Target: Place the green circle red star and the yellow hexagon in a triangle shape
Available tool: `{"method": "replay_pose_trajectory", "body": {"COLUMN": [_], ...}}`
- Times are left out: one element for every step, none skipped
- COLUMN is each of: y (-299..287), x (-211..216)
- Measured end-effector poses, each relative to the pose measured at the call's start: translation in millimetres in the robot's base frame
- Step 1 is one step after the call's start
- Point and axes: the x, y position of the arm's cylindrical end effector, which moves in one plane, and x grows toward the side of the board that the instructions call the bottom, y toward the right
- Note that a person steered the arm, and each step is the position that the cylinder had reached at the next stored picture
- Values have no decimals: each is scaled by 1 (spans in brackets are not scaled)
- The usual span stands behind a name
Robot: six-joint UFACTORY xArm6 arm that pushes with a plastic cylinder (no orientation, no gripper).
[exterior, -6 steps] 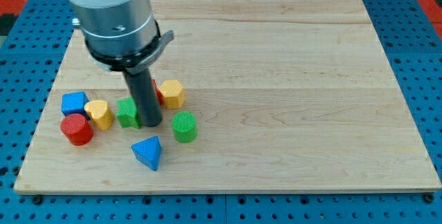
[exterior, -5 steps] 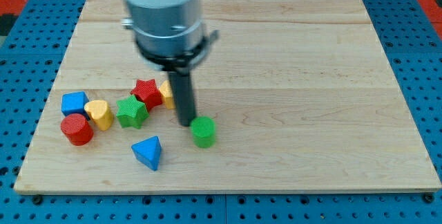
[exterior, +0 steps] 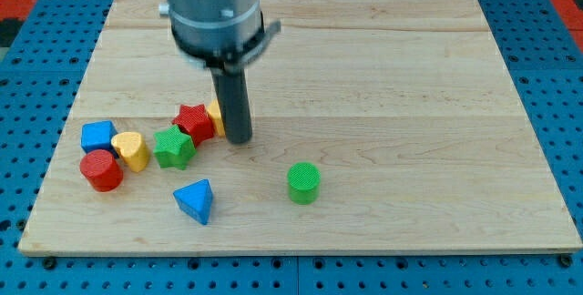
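Observation:
The green circle [exterior: 303,183] lies alone, right of the cluster and toward the view's bottom. The red star [exterior: 194,122] sits at the cluster's right end, touching the green star [exterior: 173,147]. The yellow hexagon [exterior: 216,116] is mostly hidden behind my rod; only a sliver shows just right of the red star. My tip [exterior: 239,138] stands right next to the hexagon, up and to the left of the green circle and well apart from it.
Left of the green star lie a yellow heart-like block [exterior: 133,150], a blue block [exterior: 98,136] and a red cylinder [exterior: 101,170]. A blue triangle [exterior: 195,201] lies near the board's bottom edge. The wooden board [exterior: 410,104] sits on a blue pegboard.
The green circle slid to the right and slightly down. My tip swung right from the green star, then drew back up to the yellow hexagon. The red star came into view.

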Motion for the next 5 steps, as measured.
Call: {"method": "replay_pose_trajectory", "body": {"y": [5, -40, -123, -134, -89], "x": [-71, -112, -108, -53, -10]}}
